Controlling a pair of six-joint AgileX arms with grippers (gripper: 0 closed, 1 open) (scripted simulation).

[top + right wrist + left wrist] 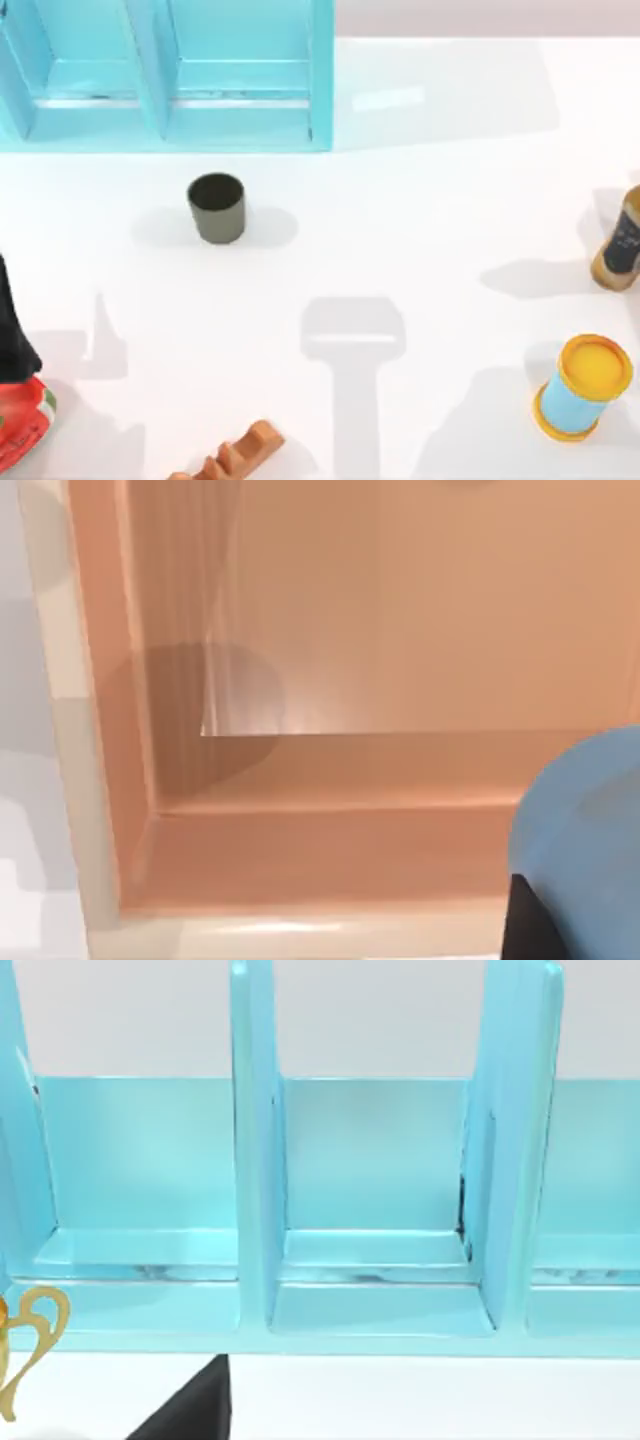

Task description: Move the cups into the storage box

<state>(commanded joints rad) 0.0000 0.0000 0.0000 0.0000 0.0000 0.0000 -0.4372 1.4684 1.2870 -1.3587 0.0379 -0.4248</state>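
The turquoise storage box [165, 75] with upright dividers stands at the table's back left, and its compartments [375, 1190] face the left wrist camera. The olive-grey cup [216, 207] stands upright on the table just in front of the box, with nothing touching it. In the right wrist view the blue cup [585, 815] looms close, with my right gripper's dark finger [528, 920] against it, before a peach-toned walled recess [330, 810]. A dark part of my left gripper [190, 1415] shows low in front of the box.
A brown dark-labelled bottle [620, 242] and a light-blue canister with yellow lid [585, 385] stand at the right. An orange-brown ridged piece [238, 455] lies at the front. A red and green object [22, 420] under a black shape sits at the left edge. A gold handle [30, 1350] is near the box.
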